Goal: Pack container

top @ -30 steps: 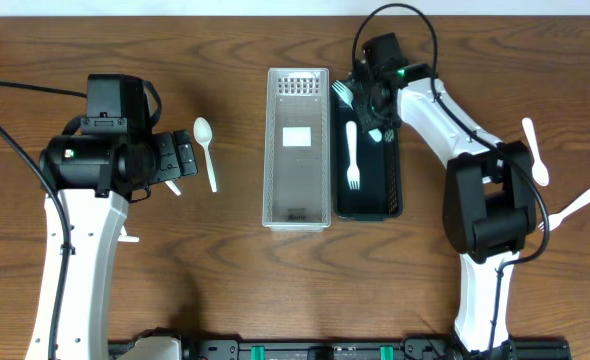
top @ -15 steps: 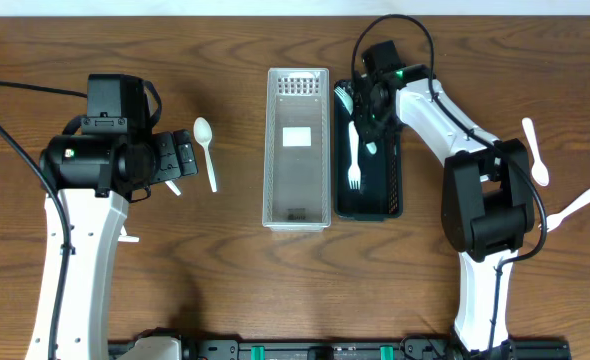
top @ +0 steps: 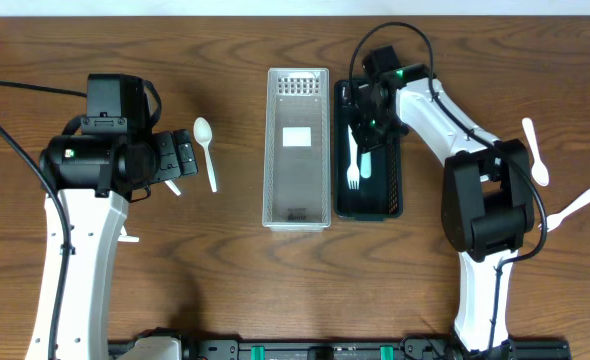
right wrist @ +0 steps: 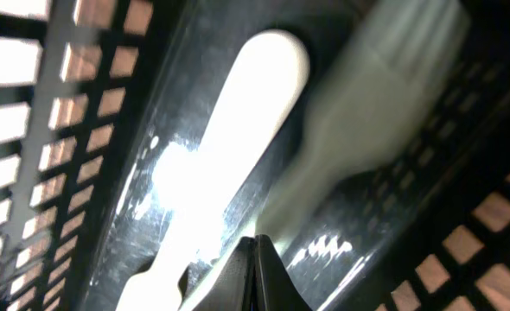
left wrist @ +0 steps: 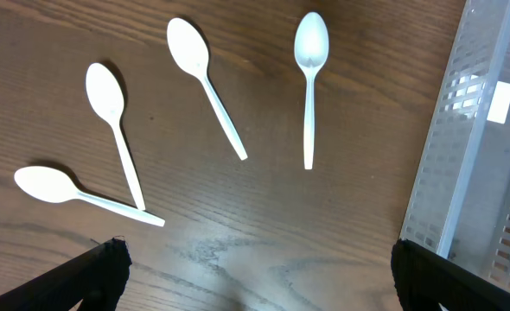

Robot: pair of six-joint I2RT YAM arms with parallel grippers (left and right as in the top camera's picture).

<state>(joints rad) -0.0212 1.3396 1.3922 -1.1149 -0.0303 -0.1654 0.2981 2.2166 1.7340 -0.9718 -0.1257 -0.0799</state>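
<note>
A white fork [top: 353, 160] lies in the narrow black tray [top: 396, 170], its long axis along the tray's length and its tines pointing toward the robot's side, close to the tray's left wall. A pale green utensil [top: 367, 161] lies just beside it under the right gripper [top: 367, 130]; whether those fingers are pinching anything I cannot tell. A clear mesh basket [top: 297, 215] sits just beside the tray's left edge, bare wood lies open to the tray's right, and the left gripper [left wrist: 257, 259] hangs with fingers spread wide near four loose spoons [left wrist: 309, 82].
</note>
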